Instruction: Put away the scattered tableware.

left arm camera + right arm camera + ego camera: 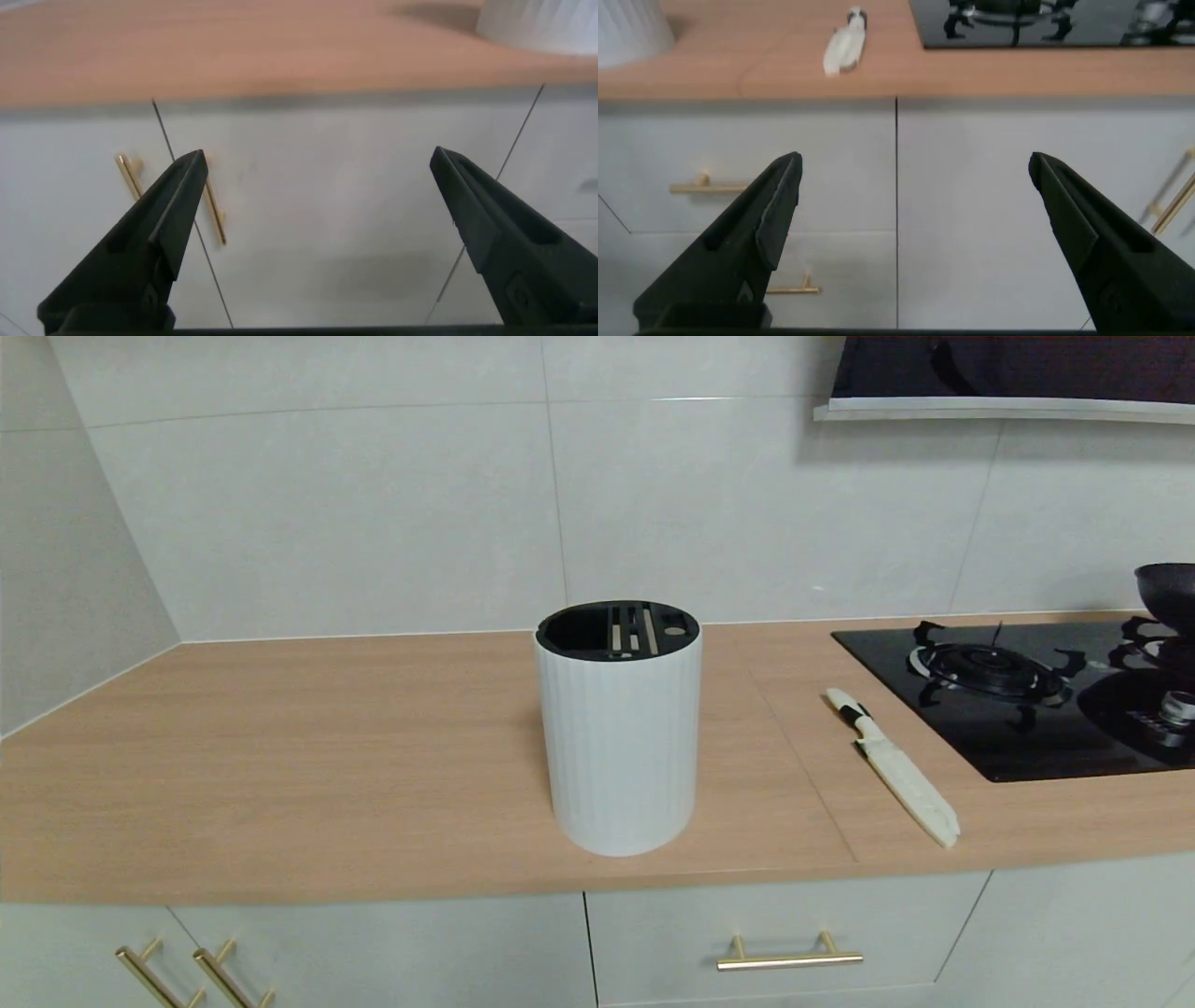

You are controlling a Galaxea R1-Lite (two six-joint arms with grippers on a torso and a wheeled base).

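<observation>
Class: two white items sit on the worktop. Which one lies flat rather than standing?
The knife, lying flat beside the hob; the ribbed cylindrical holder stands upright on its base.

A pale tiled wall [373, 523] backs a wooden countertop [280, 756] with a gas hob [1027, 747], white drawers [784, 915] below.

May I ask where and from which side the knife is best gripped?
I would take the knife by its handle, the far end with the black band, coming straight down with the right gripper, jaws across its width. It lies flat on the counter, so a sideways approach seems poor, and the wider near end looks like the blade.
</observation>
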